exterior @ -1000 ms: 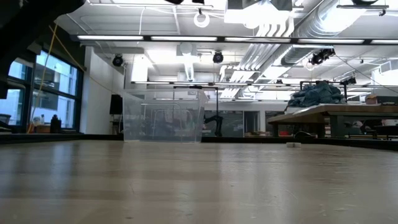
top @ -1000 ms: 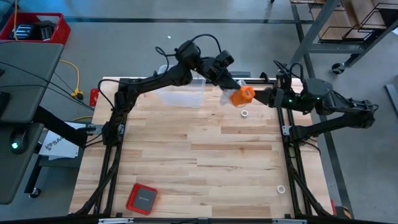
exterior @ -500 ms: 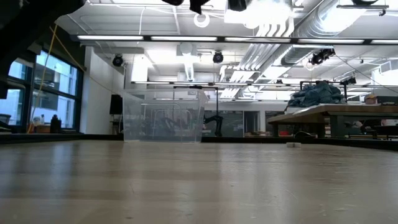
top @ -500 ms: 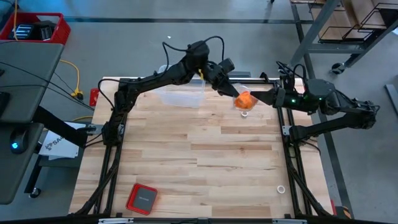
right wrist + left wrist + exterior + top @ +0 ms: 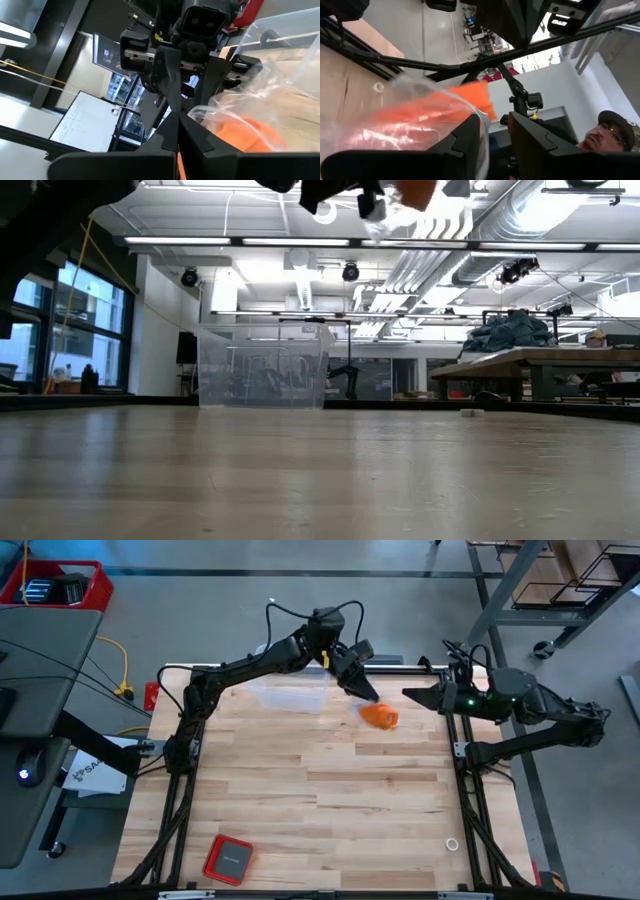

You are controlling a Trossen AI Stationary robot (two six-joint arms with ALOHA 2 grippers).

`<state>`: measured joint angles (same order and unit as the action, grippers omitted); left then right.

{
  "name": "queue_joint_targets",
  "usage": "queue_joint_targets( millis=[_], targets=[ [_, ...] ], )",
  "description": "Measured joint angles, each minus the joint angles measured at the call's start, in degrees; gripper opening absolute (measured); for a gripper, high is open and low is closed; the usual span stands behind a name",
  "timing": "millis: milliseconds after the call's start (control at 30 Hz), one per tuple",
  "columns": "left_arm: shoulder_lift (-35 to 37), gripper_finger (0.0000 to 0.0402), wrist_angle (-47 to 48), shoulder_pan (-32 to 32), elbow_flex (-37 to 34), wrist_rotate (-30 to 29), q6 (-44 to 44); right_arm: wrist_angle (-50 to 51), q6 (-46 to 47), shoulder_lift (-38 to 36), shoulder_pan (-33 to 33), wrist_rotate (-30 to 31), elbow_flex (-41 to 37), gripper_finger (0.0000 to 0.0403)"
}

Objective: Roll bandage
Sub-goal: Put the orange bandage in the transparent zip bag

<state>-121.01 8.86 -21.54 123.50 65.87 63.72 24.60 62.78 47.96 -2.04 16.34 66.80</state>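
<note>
Still an early step, judging by the layout: on the desk (image 5: 300,800) nothing rolled yet, with the bandage (image 5: 379,716) bunched inside a crinkled clear plastic bag (image 5: 395,125), up in the air over the far edge, toward the far right corner, and showing only at the very top of the low view. Reaching in from the left edge, the left gripper (image 5: 362,690) just beside the bag, fingers apart with a plain gap between them in its wrist view; cannot tell whether any of the film is caught on one finger or the bag hangs free. Coming in from the right edge, the right gripper (image 5: 408,694) near the bag but apart from it, fingers together on nothing visible. Next, probably: getting the orange strip clear of the bag and laid flat as a band, which calls for one firm pinch on the fabric itself, not the slippery film, and a second hold on the plastic. Plenty of bare wood across the middle and near half for laying out and rolling. Close by at the far edge, a clear plastic box (image 5: 295,695), to be kept away from. Well apart, a red case (image 5: 228,858) by the near left corner and a small white ring (image 5: 452,843) by the near right.
</note>
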Motion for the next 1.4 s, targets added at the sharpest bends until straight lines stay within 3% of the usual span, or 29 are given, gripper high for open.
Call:
queue_joint_targets(
  millis=[333,567,667,833,1033,1233,1400],
  targets=[
    [0.0,0.0094,0.4,0.1,0.0,2.0,2.1,5.2,0.4,-0.3,0.0,0.0,0.0,0.0000],
    [2.3,0.0009,1.9,0.7,0.0,2.6,0.8,9.9,1.2,-0.8,0.0,-1.8,0.0,0.0000],
    [3.5,0.0005,3.2,0.7,0.0,1.2,0.5,9.9,-0.7,0.1,-0.4,-4.5,0.0,0.0000],
    [5.6,0.0002,3.4,0.7,0.0,-1.6,1.2,6.4,-4.8,3.3,-1.1,-4.1,0.0,0.0003],
    [7.9,0.0001,3.7,0.5,0.0,-3.0,2.1,1.2,-12.6,6.0,-1.1,-3.9,0.0,0.0061],
    [9.7,0.0001,3.7,0.6,0.0,-2.1,0.8,-1.8,-14.3,4.3,-1.1,2.8,0.0,0.0137],
    [9.5,0.0001,4.0,0.6,0.0,-7.0,-2.6,-4.0,-12.9,5.6,-2.4,3.5,0.0,0.0154]
  ],
)
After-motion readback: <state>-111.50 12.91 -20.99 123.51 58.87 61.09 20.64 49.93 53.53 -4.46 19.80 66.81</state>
